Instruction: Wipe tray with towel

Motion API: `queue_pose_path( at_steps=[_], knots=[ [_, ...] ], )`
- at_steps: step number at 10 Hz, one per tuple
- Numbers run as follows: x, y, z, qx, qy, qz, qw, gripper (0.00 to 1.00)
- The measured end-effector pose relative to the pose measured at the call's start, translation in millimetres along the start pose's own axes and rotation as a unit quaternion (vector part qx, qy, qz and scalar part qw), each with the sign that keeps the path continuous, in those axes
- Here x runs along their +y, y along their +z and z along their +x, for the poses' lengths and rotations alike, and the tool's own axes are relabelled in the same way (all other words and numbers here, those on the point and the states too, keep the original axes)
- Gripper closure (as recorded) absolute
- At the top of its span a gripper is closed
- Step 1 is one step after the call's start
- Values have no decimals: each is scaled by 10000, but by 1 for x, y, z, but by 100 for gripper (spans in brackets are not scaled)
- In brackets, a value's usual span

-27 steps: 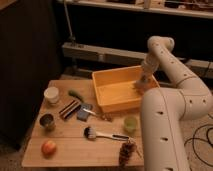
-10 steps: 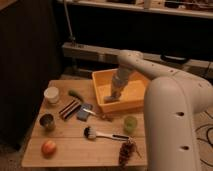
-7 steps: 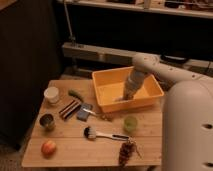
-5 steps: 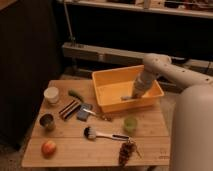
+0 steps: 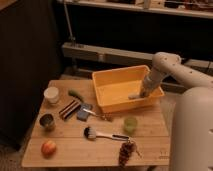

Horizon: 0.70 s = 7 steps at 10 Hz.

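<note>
The tray [image 5: 116,93] is seen on the far right part of the wooden table [image 5: 75,145], its long axis running left to right and slightly skewed, the right end farther back. Its floor appears bare on the left and middle; at its right end the gripper [image 5: 136,95] is lowered inside, by the right wall. The towel cannot be made out; whether it is under or in the gripper cannot be told, nor how far the gripper is open. Left of the tray are noted a white cup [image 5: 51,94], a green vegetable [image 5: 76,94], a striped block [image 5: 69,108], a grey-blue block [image 5: 84,112] and a metal cup [image 5: 47,121]. In front of the tray are noted a green cup [image 5: 130,123], a brush [image 5: 102,133], an apple [image 5: 48,148] and grapes [image 5: 126,151].
</note>
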Motion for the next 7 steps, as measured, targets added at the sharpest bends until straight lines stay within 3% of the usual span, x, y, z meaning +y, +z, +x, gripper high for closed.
queue_pose_path(
  at_steps=[3, 5, 7],
  knots=[
    [43, 18, -27, 41, -197, -28, 9998, 100],
    [97, 36, -45, 129, -397, -92, 9991, 100],
    [133, 48, -46, 263, -629, -177, 9975, 100]
  ],
)
